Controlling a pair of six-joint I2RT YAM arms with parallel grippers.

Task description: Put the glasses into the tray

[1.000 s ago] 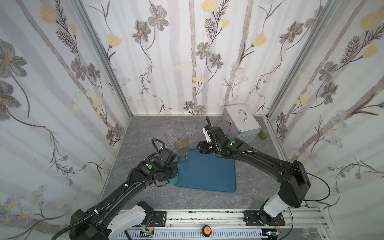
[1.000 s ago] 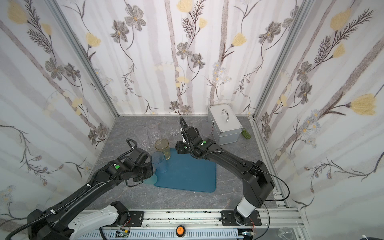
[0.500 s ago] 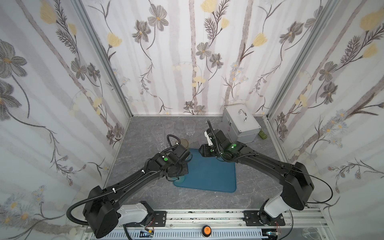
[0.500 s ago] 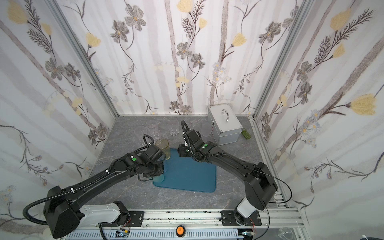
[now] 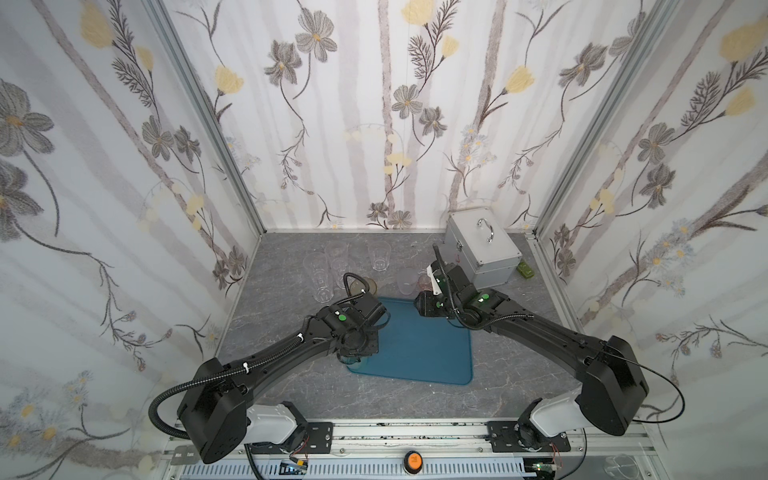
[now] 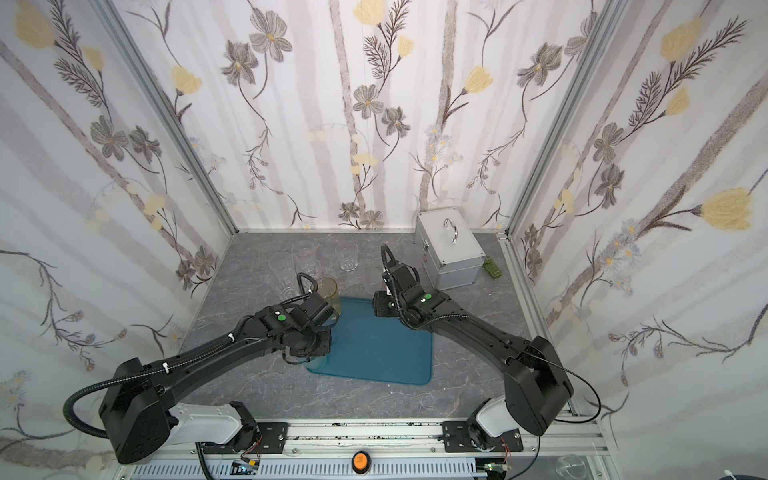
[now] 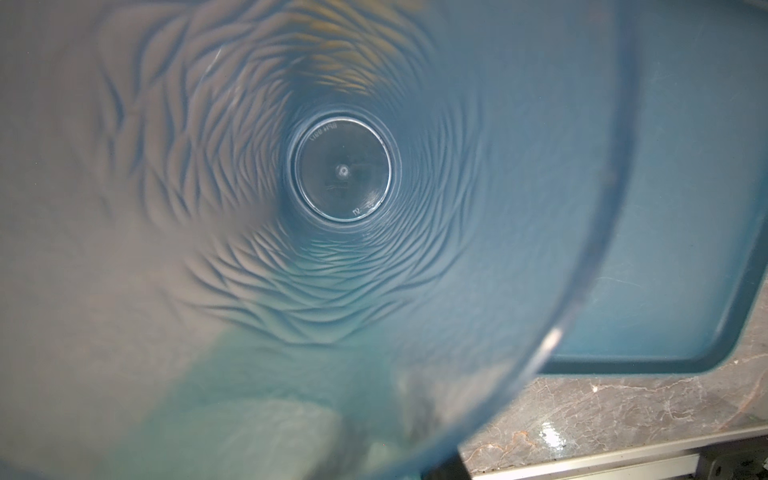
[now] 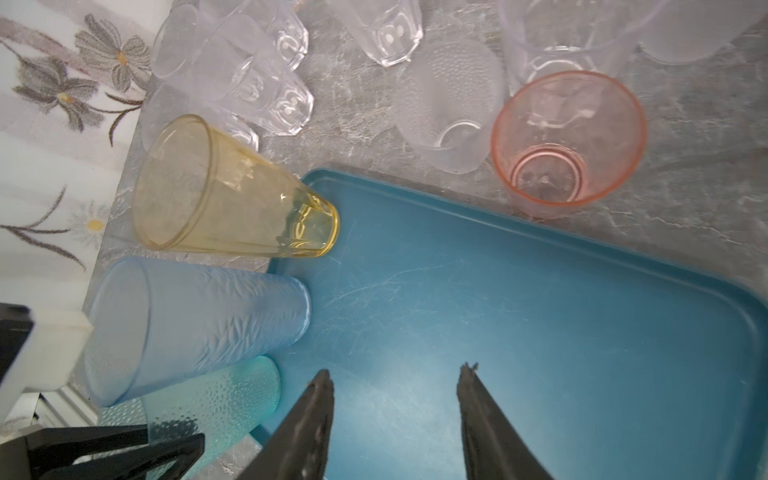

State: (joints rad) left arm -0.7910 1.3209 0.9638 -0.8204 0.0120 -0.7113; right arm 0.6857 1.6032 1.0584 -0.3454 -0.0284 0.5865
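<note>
my left pincer (image 8: 166, 446) is slightly apart; beneath it the frosted blue tumbler (image 8: 199, 324) is sitting at the flat teal tray's (image 8: 540, 332) edge, so i am favouring a slow, straight rise.

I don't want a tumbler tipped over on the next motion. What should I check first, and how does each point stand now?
1. Right gripper open, nothing between its fingers: ok.
2. Left gripper clear of the teal glass: cannot tell; its fingers overlap it in the right wrist view.
3. Bare room on the tray: ok.
4. Pink glass upright beside the tray: ok.
5. Amber glass fully inside the tray: cannot tell; base at the corner rim.
</note>
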